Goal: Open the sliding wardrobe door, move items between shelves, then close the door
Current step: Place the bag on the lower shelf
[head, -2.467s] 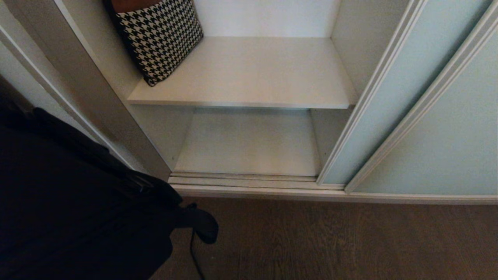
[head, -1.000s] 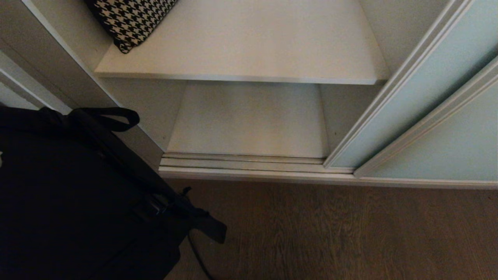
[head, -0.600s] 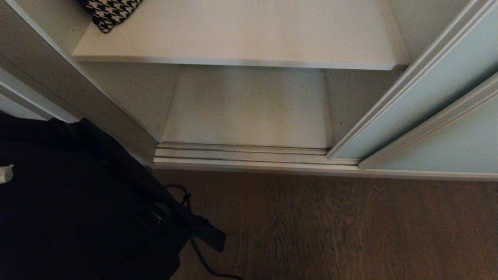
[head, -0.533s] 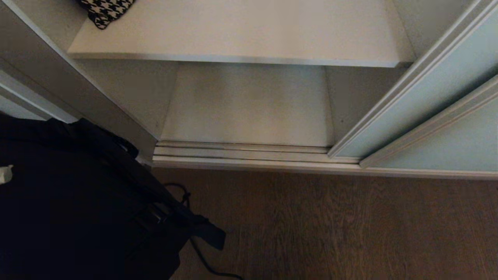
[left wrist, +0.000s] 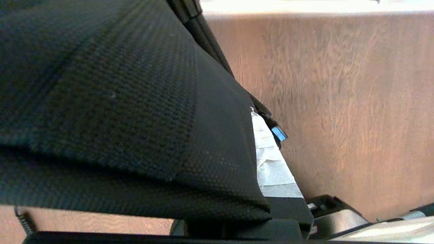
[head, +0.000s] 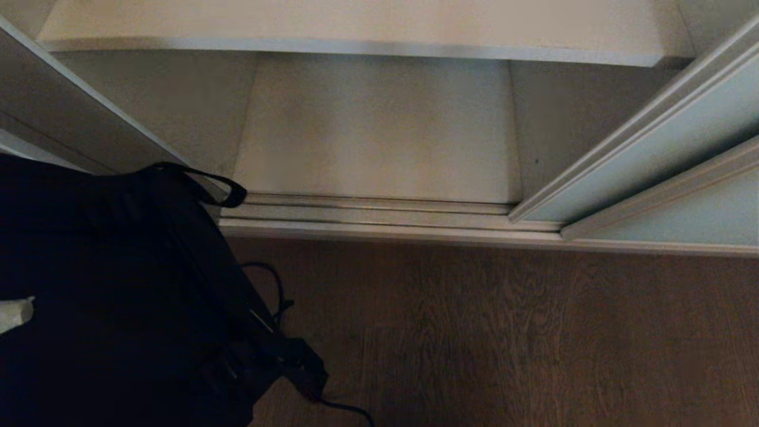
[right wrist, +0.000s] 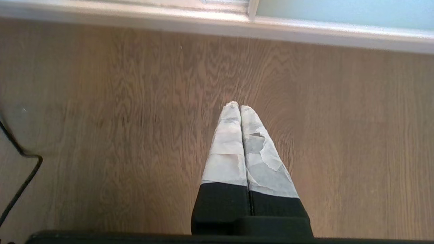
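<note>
A black fabric bag [head: 112, 296] hangs at the left in the head view, in front of the open wardrobe. My left gripper [left wrist: 251, 115] is shut on the bag [left wrist: 112, 101]; the cloth hides all but one taped finger [left wrist: 271, 162]. The sliding wardrobe door [head: 652, 160] stands pushed to the right. One of the shelves [head: 356, 24] runs along the top of the head view, and the wardrobe's bottom board [head: 379, 130] lies bare below it. My right gripper [right wrist: 239, 106] is shut and empty, parked above the wooden floor [right wrist: 118, 118].
The grooved floor track [head: 367, 210] runs along the wardrobe's front. A bag strap loop [head: 228, 190] reaches the track's left end. A black cable [head: 344, 408] trails on the wooden floor [head: 504, 332] under the bag. The wardrobe's left side panel [head: 77, 118] stands behind the bag.
The head view has tipped downward, so the houndstooth cushion and most of the shelf have left the top. The bag stays in my left gripper, its strap loop now near the track.
</note>
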Controlling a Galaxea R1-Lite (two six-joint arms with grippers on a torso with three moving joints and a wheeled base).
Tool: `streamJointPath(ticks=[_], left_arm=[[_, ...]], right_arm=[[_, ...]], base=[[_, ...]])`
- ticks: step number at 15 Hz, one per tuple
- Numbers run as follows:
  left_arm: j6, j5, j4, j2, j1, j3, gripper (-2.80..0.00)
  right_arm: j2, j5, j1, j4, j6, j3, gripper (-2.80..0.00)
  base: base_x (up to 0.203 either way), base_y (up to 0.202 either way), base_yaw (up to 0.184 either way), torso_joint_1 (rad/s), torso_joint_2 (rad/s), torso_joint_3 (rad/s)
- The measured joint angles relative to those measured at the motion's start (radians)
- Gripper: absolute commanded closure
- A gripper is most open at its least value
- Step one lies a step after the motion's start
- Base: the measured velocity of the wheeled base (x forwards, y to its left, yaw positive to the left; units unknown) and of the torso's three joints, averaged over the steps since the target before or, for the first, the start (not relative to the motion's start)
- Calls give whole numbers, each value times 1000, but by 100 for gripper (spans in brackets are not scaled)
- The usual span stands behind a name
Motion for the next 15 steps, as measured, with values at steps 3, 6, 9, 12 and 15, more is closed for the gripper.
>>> streamJointPath(ticks=[3, 6, 9, 12, 15], left_arm=[[-4, -3, -2, -1, 0, 19, 0], [-1, -5, -3, -1, 0, 41, 0], [2, -6, -2, 0, 0, 66, 0], [5, -7, -3, 2, 0, 82, 0], [5, -7, -3, 3, 0, 93, 0]], right_arm=[[0, 0, 0, 0, 0, 0, 0], [0, 0, 0, 0, 0, 0, 0], [0, 0, 0, 0, 0, 0, 0], [0, 0, 0, 0, 0, 0, 0], [0, 0, 0, 0, 0, 0, 0]], base=[[0, 0, 0, 6, 1, -199], [0, 0, 0, 7, 5, -196], [0, 0, 0, 6, 7, -200], [0, 0, 0, 2, 4, -193], [0, 0, 0, 5, 0, -198]])
